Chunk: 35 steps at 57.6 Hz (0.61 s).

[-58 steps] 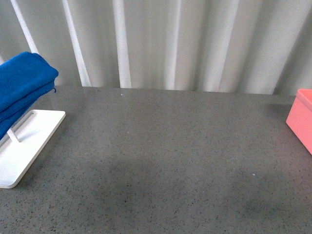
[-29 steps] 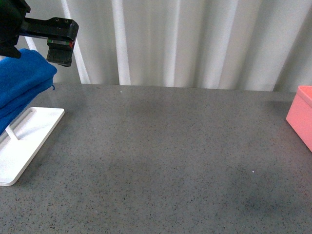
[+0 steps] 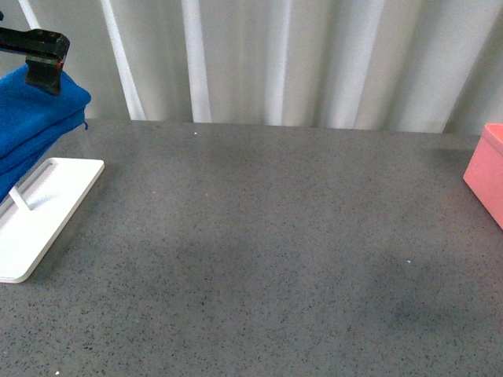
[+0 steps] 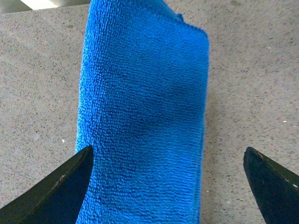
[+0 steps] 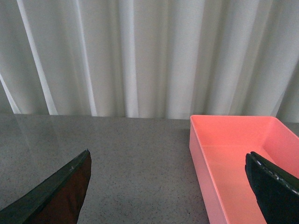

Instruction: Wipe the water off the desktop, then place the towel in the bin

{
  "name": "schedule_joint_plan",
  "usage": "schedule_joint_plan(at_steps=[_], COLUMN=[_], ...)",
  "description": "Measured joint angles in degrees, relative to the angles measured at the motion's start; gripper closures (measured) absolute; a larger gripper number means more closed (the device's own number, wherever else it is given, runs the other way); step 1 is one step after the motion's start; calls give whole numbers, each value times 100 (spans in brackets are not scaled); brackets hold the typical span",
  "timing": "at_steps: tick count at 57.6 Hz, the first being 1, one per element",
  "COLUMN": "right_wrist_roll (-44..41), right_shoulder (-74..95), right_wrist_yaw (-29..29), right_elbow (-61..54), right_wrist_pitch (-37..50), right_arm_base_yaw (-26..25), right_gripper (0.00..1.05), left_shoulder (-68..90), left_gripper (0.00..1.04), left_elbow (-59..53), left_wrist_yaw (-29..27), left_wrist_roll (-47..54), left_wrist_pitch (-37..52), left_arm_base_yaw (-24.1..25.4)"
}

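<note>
The blue towel (image 3: 35, 118) hangs in thick folds at the far left, above the white rack base (image 3: 47, 212). Only a black part of my left gripper (image 3: 43, 61) shows, at the towel's top edge. In the left wrist view that gripper (image 4: 168, 150) is open and hovers over the towel (image 4: 145, 102), one finger over the cloth and the other over bare desktop (image 4: 247, 93). The pink bin (image 3: 489, 177) stands at the right edge. My right gripper (image 5: 167, 154) is open above the desktop beside the bin (image 5: 243, 154). I cannot make out water on the desktop (image 3: 259, 236).
A white pleated curtain (image 3: 275, 63) closes off the back of the desktop. The rack base reaches toward the front left edge. The bin's inside (image 5: 233, 140) holds nothing that I can see.
My left gripper came into the front view at the upper left, then slid further left over the towel and now mostly sits outside the frame. Towel and bin have stayed put.
</note>
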Motion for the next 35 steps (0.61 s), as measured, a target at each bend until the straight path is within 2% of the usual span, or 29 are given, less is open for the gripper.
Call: schedule_joint_plan(at_steps=[13, 35], right_wrist_roll=[0, 0], right_shoulder=[0, 0], right_wrist_yaw=[0, 0], right_elbow=[0, 0], right_wrist_pitch=[0, 0], right_arm_base_yaw=[0, 0], right_gripper=[7, 7], left_shoulder=[269, 431], left_gripper=[7, 7], left_elbow=[24, 24], left_wrist_yaw=[151, 199], left_wrist_roll=[271, 568], left_wrist_pitch=[232, 494], left_arm_base_yaw=[195, 236])
